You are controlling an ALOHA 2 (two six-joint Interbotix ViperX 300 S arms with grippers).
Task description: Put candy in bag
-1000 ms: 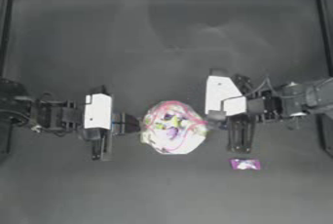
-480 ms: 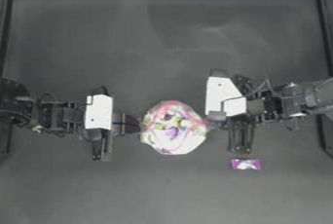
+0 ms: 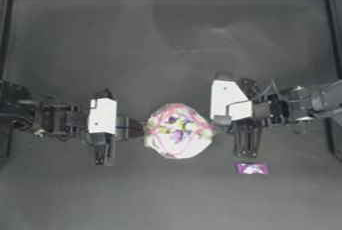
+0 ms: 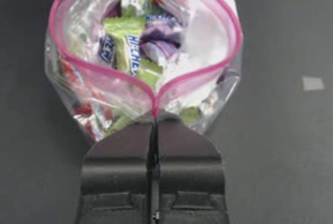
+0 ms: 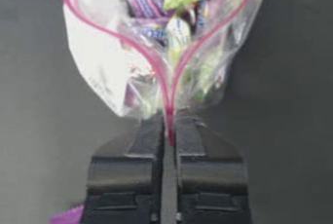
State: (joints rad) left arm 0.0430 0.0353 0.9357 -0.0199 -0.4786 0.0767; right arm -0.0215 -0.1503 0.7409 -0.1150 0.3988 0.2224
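Top view: the bag [image 3: 178, 131] sits mid-table, its pink mouth pulled into a loop between the left gripper [image 3: 135, 128] and the right gripper [image 3: 219, 122]. The candy [image 3: 252, 168] lies loose on the table [image 3: 167, 39], near the right arm.

Left wrist view: jaws pressed together on the bag's strip.

Right wrist view: jaws slightly parted around the strip at the opposite corner. The candy looks light and slick; I'd grip its short sides.

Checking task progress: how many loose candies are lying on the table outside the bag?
1. The purple-wrapped candy lies on the table near the right gripper, apart from the bag. More sweets sit inside the bag; none others show loose.
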